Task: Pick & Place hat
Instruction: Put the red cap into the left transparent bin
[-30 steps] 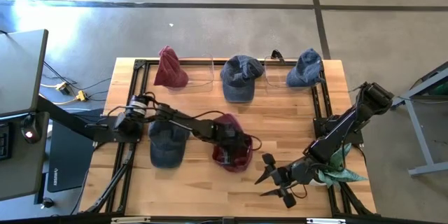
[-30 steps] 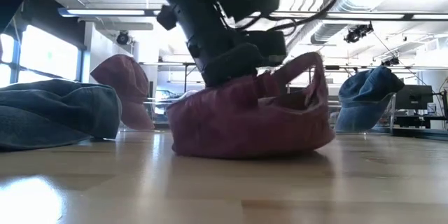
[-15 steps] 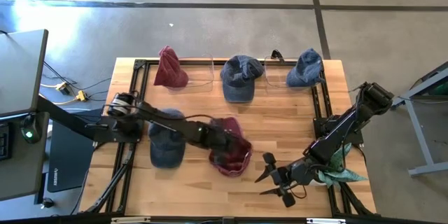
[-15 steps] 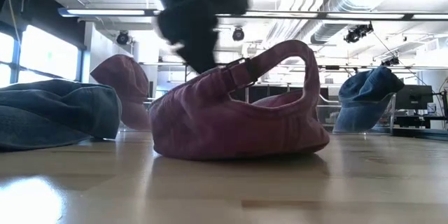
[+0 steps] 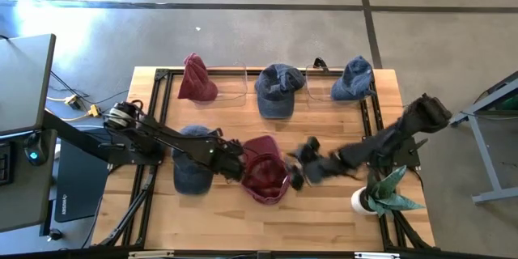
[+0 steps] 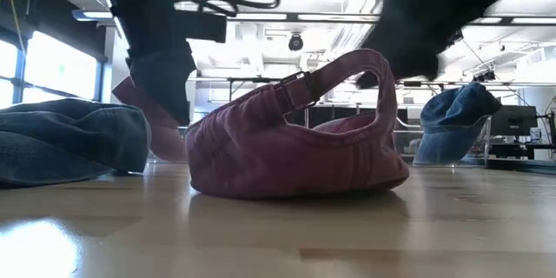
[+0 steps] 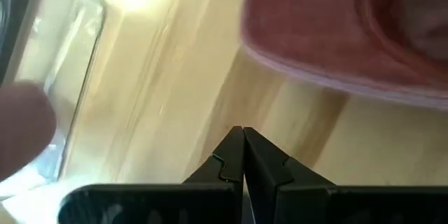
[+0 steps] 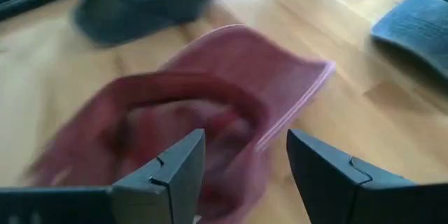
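On the wooden worktop (image 5: 324, 202), a maroon hat (image 5: 264, 178) lies upside down between the two tools, held by neither.

The left tool (image 5: 235, 166) sits just beside the hat's left edge with its fingers pressed together, clear of the fabric. The right tool (image 5: 301, 168) hovers near the hat's right side, fingers (image 8: 175, 164) spread apart and aimed at the brim. A blue hat (image 5: 193, 162) lies beside it under the left arm. Along the far edge stand another maroon hat (image 5: 195, 78) and two more blue hats (image 5: 278, 89) (image 5: 353, 78). A small potted plant stands near the worktop's right corner.
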You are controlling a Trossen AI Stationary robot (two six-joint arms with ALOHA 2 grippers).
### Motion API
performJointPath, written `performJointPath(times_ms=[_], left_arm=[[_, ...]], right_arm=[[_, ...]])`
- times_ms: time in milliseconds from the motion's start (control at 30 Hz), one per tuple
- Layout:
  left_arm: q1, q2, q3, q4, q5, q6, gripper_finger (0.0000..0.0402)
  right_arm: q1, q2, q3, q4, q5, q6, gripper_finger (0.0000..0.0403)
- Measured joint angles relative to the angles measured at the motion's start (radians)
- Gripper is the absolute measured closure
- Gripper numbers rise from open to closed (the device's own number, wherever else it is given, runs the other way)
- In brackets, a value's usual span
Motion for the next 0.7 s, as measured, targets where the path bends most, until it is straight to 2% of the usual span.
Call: performJointPath(times_ms=[67,233,333,433,567,700], left_arm=[[0.0,-0.025,-0.038,0.039,-0.007,-0.014,0.0401],[-0.008,-0.05,-0.086,0.043,-0.029,-0.048,0.0401],[-0.022,-0.05,-0.093,0.082,-0.065,-0.044,0.0401],[-0.036,-0.05,-0.093,0.159,-0.075,0.0,0.0401],[-0.068,-0.05,-0.093,0.257,-0.128,0.061,0.0401],[-0.117,-0.061,-0.093,0.374,-0.199,0.141,0.0401]], right_arm=[[-0.108,0.017,0.0,0.056,-0.084,-0.048,0.0192],[-0.33,0.078,0.002,0.074,-0.334,-0.036,0.0175],[-0.403,0.128,0.002,0.113,-0.484,-0.025,0.0175],[-0.425,0.187,0.002,0.18,-0.57,-0.028,0.0184],[-0.419,0.231,0.001,0.263,-0.561,-0.055,0.0228],[-0.4,0.218,0.0,0.292,-0.446,-0.104,0.0324]])
